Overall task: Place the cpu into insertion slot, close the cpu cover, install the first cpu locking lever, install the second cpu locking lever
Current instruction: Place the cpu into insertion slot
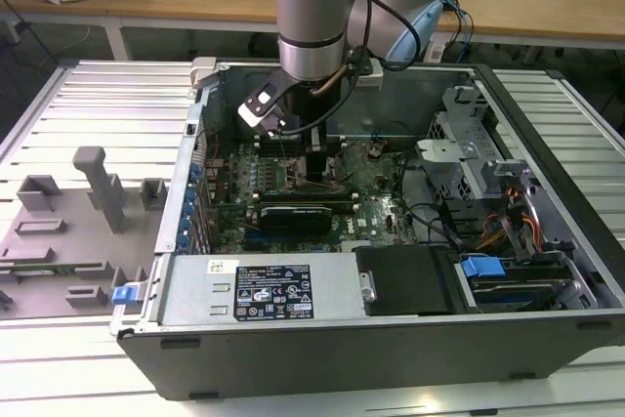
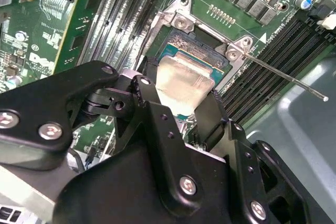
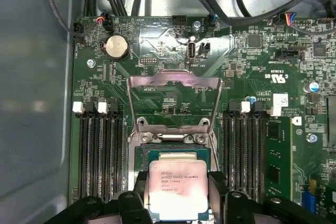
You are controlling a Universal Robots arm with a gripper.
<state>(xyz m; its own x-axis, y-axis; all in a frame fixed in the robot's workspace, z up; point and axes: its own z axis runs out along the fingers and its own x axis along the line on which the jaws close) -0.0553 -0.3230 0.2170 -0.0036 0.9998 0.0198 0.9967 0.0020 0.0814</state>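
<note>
Exterior view first: the case [image 1: 293, 358] lies open on its side on a slatted metal table [image 1: 107, 104]. The arm [image 1: 311, 7] reaches straight down into it, with the gripper [image 1: 317, 171] low over the green board [image 1: 376, 178], about mid-board. Can't really make out the chip from here.

In the second wrist view you're looking down past the black fingers [image 2: 151, 102]. They sit on two opposite edges of the cpu [image 2: 184, 80], narrow, pinching it between them. The cpu's silvery top faces up and it's right over the socket [image 2: 181, 43], with the far part of the socket visible beyond it. I honestly can't tell if it's seated or just above the pins. One thin lever [image 2: 283, 74] sticks out unlatched from a socket corner, angled off across the RAM slots.

The first wrist view shows the same grip from the other side, with the cpu [image 3: 177, 190] squeezed between the fingers [image 3: 218, 184] at the socket. The cover [image 3: 173, 81] is flipped open, standing up behind the socket with the board visible through its middle. RAM slots [image 3: 100, 150] run along both sides of the socket, and there's a coin battery [image 3: 116, 47] further up the board.
</note>
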